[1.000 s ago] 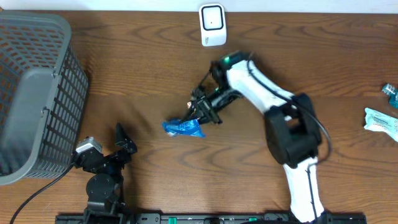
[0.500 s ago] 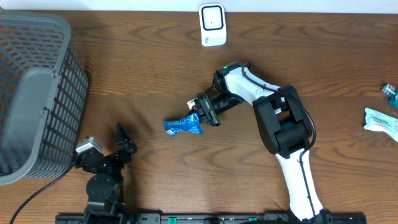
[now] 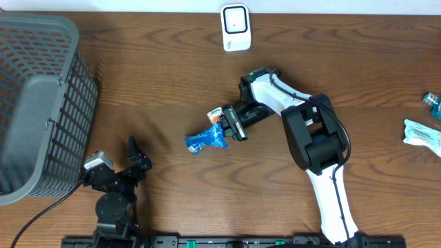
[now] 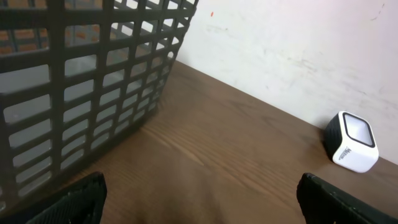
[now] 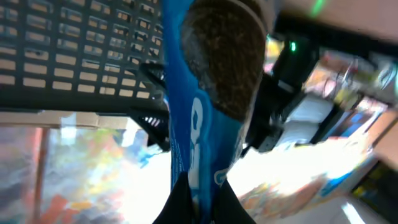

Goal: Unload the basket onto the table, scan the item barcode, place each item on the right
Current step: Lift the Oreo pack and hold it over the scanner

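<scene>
Your right gripper (image 3: pixel 231 124) was clamped shut on one end of the blue packet (image 3: pixel 205 140), near the middle of the tabletop (image 3: pixel 165 83). The rest of the wrapper stuck out toward the left edge. Pinching it by the end left most of the printed face uncovered, which is probably what you wanted for a scan. Neither the overhead nor the wrist view showed you a barcode, so you could not tell which face carried it. The scanner (image 3: pixel 236 27) stood at the middle of the back edge, well apart from the packet. Only a small orange-and-white packet lay between them, so nothing blocked a straight carry toward its window. I judged the packet would need turning as well as moving. Your left gripper (image 3: pixel 136 155) sat near the front edge toward the left corner, jaws wide open and holding nothing, clear of that path. The grey basket (image 3: pixel 41 103) filled the left edge just beside it. Two other packets (image 3: pixel 422 132) lay at the right edge, out of the way.
</scene>
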Controlling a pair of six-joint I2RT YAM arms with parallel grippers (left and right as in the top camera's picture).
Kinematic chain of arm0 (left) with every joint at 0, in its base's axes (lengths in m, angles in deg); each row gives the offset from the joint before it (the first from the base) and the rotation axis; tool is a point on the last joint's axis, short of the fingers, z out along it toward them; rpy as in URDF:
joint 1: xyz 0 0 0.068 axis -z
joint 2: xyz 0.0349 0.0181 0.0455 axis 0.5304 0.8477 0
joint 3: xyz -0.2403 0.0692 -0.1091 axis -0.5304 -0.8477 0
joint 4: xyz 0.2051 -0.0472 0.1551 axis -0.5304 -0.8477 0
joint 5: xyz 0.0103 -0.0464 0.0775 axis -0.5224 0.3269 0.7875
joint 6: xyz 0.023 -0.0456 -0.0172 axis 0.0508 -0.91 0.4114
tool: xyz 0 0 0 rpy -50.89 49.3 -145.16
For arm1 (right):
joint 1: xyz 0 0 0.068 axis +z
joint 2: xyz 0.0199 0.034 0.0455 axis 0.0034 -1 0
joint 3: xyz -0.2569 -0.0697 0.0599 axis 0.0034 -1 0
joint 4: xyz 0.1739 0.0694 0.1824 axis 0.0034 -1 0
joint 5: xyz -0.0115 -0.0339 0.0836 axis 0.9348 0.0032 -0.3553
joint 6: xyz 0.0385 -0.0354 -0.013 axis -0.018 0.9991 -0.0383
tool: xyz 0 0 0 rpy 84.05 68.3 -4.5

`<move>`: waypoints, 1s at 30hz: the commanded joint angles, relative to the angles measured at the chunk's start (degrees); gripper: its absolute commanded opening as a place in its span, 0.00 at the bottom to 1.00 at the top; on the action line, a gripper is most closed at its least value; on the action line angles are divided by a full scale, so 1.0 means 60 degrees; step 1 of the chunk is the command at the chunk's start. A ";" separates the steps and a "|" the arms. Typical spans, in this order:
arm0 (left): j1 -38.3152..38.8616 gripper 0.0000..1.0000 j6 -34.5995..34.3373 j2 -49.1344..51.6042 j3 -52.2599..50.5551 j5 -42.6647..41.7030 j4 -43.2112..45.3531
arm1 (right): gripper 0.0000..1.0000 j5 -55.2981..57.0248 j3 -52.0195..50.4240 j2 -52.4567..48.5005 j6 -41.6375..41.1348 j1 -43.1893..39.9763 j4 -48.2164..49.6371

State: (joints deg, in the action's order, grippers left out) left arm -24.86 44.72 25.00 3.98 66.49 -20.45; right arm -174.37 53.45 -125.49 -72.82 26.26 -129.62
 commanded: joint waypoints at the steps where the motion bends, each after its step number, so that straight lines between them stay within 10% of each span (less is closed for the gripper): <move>1: 0.0022 0.98 0.0193 -0.0058 -0.0259 0.0098 -0.0062 | 0.01 -0.0459 0.0062 0.0004 0.1359 -0.0193 -0.0754; 13: 0.0022 0.98 0.0193 -0.0058 -0.0259 0.0098 -0.0062 | 0.01 0.0138 0.0426 0.0794 0.2845 -0.1038 -0.0758; 30: 0.0022 0.98 0.0193 -0.0058 -0.0259 0.0098 -0.0066 | 0.02 0.7402 0.3971 0.3045 -0.0940 -0.2324 0.3621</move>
State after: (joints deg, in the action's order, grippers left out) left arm -24.86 44.74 25.00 3.98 66.47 -20.45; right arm -138.35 73.41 -108.83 -75.53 11.29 -111.93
